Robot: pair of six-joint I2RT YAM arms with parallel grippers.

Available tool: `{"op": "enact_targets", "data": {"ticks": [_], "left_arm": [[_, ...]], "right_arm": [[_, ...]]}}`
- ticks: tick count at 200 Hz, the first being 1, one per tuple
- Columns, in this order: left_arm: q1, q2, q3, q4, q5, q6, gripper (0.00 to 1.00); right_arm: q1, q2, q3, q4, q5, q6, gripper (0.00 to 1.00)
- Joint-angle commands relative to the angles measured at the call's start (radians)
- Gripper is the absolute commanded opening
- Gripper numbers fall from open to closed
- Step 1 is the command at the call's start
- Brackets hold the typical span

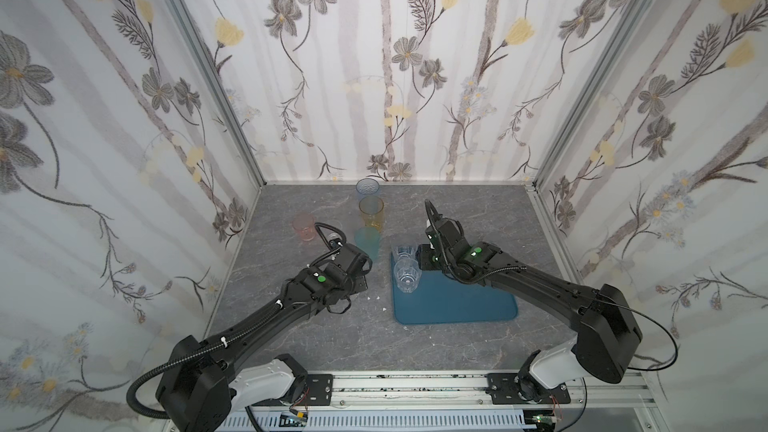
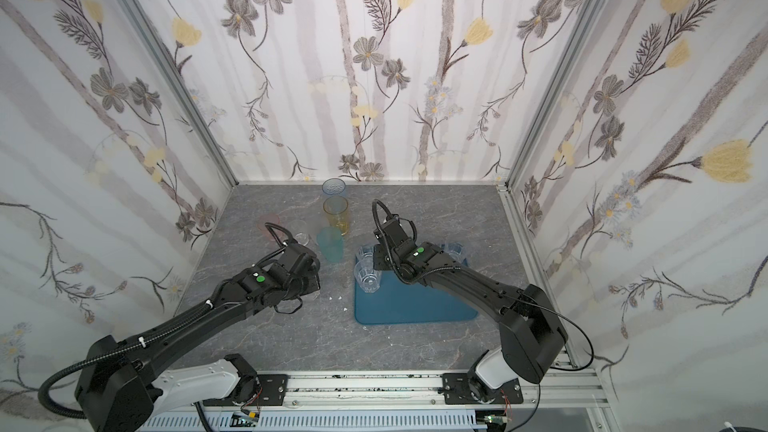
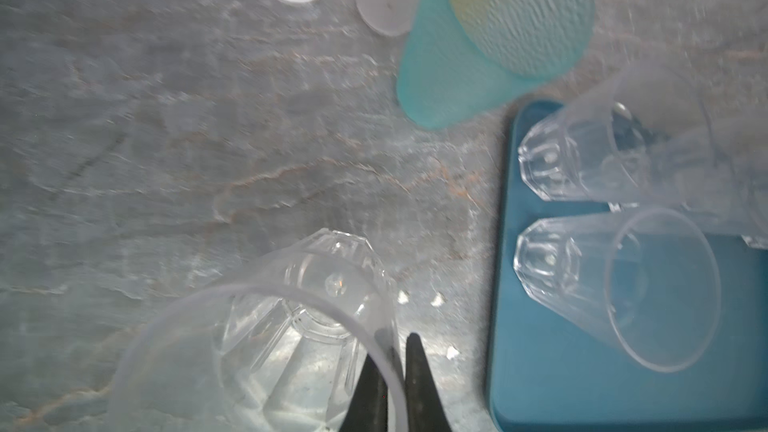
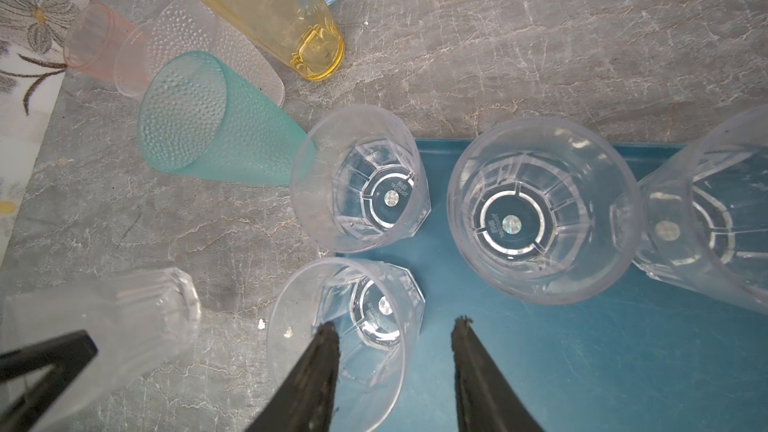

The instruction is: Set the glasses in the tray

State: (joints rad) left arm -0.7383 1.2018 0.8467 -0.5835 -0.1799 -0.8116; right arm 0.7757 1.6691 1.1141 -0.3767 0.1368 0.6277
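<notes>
My left gripper (image 3: 395, 340) is shut on the rim of a clear faceted glass (image 3: 291, 326), one finger inside and one outside, just left of the blue tray (image 3: 561, 367). That glass also shows in the right wrist view (image 4: 124, 326). My right gripper (image 4: 395, 324) hangs open over the tray (image 4: 582, 367), one finger above the mouth of a clear glass (image 4: 353, 338) at the tray's corner. Several clear glasses stand upright on the tray's far end (image 1: 406, 268). The tray's near part (image 1: 457, 305) is bare.
Left of the tray on the grey table stand a teal glass (image 1: 368, 243), an amber glass (image 1: 371, 211), a blue glass (image 1: 368, 189), a pink glass (image 1: 303, 226) and a dimpled clear one (image 2: 299, 232). Walls close in on three sides.
</notes>
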Motion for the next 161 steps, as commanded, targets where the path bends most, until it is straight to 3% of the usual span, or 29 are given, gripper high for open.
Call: {"op": "enact_targets", "data": {"ticks": [1, 73, 127, 161], "left_arm": [[-0.071, 0.05, 0.051, -0.002, -0.057, -0.09, 0.0], [-0.084, 0.14, 0.038, 0.066, -0.018, -0.023, 0.02], [-0.084, 0.128, 0.077, 0.102, 0.031, 0.022, 0.27], [-0.055, 0.034, 0.135, 0.099, 0.065, 0.111, 0.4]], "right_arm": [[0.008, 0.015, 0.006, 0.041, -0.017, 0.019, 0.46], [0.03, 0.026, -0.01, 0.051, -0.04, 0.032, 0.46], [0.038, 0.023, -0.002, 0.047, -0.037, 0.034, 0.46], [0.038, 0.013, 0.014, 0.03, -0.037, 0.035, 0.46]]}}
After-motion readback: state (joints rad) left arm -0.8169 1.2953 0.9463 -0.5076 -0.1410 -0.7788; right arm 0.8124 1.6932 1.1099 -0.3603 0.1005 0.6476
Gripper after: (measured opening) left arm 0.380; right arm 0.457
